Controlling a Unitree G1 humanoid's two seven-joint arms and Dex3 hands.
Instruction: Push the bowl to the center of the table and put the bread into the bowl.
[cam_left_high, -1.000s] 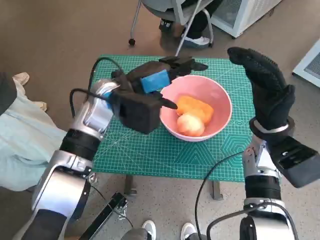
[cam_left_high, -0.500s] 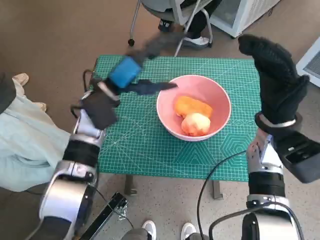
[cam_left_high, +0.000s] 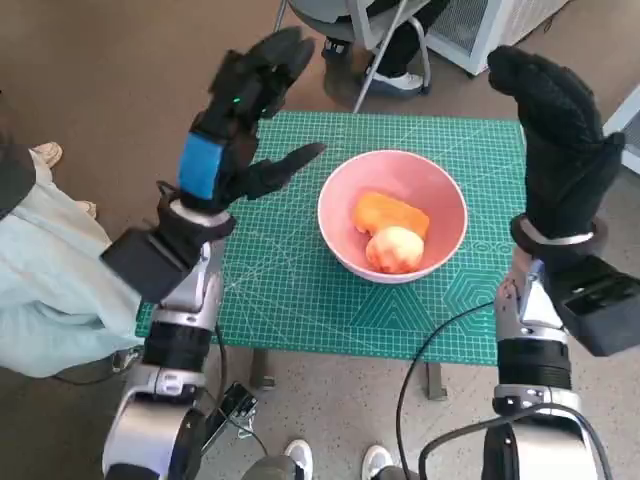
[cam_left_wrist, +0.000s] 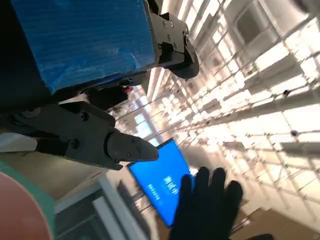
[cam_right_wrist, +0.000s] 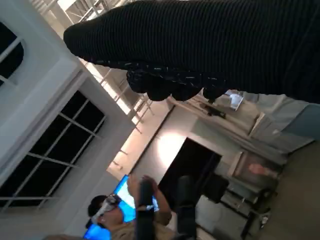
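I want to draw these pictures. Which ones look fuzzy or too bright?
Head view: sharp and evenly lit, the bowl and bread clear, edges bent by the wide lens. Left wrist view: streaky glare from ceiling lights, the glowing blue screen fuzzy, the left robot hand up close and dark. Right wrist view: the glove a dark band, the room behind soft and dim.

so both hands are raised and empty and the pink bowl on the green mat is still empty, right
Not quite. The pink bowl is not empty: the head view shows the bread lying inside it, with a paler round piece beside it. The rest holds: the left hand and right hand are raised, fingers spread, holding nothing, and the bowl sits on the green mat.
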